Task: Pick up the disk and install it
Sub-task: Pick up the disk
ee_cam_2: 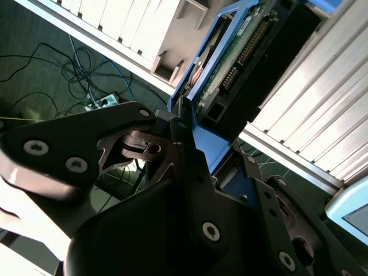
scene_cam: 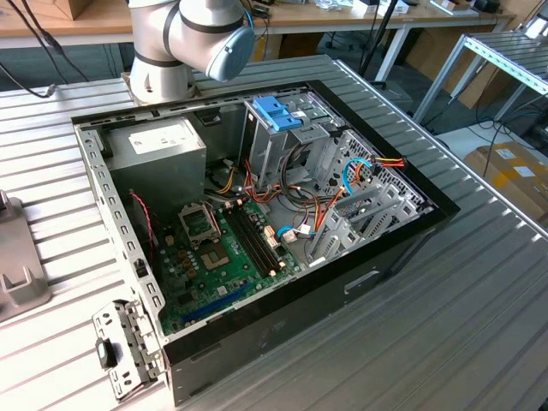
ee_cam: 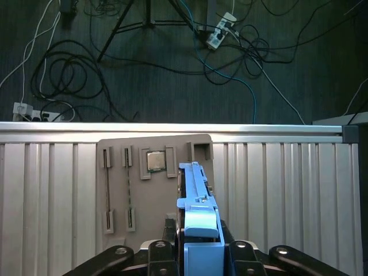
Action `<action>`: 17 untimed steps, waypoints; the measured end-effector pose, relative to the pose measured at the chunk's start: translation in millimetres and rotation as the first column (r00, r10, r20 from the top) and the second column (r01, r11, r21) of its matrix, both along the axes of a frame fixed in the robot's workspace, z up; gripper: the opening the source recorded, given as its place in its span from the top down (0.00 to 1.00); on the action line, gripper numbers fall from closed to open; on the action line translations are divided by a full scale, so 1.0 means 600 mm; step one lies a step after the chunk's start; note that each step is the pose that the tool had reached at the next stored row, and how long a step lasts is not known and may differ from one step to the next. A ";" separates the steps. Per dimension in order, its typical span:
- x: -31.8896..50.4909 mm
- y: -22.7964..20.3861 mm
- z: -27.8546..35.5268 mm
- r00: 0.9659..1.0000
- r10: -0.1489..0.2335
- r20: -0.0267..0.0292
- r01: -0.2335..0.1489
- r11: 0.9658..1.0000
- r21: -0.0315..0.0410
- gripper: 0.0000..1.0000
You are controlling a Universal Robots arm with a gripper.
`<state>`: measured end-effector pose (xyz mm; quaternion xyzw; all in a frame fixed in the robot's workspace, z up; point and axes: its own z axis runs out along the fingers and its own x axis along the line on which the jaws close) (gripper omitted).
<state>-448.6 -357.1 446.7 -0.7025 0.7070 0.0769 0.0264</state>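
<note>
Pincer (ee_cam: 198, 244) clamped on the disk (ee_cam: 197, 192), 1 finger on each flat face, with the disk standing on edge. In the first wrist view the disk overlaps the grey tray (ee_cam: 118, 172) on the ribbed surface (ee_cam: 287, 190), just beside the tray's processor chip (ee_cam: 155, 161). Cannot tell whether it touches the tray.

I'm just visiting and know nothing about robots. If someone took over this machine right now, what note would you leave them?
Gripper: shut on the disk, seen edge-on in the first wrist view.
Disk: held over the grey parts tray near the edge of the ribbed table.
Done: disk grasped.
Left: installing it in the open computer case, seen in the exterior view.
</note>
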 end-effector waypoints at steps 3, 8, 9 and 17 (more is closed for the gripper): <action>0.000 0.0000 0.005 1.000 0.000 0.000 0.000 1.000 0.000 0.63; 0.000 0.0000 0.012 1.000 0.000 0.000 0.000 1.000 0.000 0.63; 0.000 0.0000 0.013 1.000 0.000 0.000 0.000 1.000 0.000 0.63; 0.000 0.0000 0.019 1.000 0.000 0.000 0.000 1.000 0.000 0.63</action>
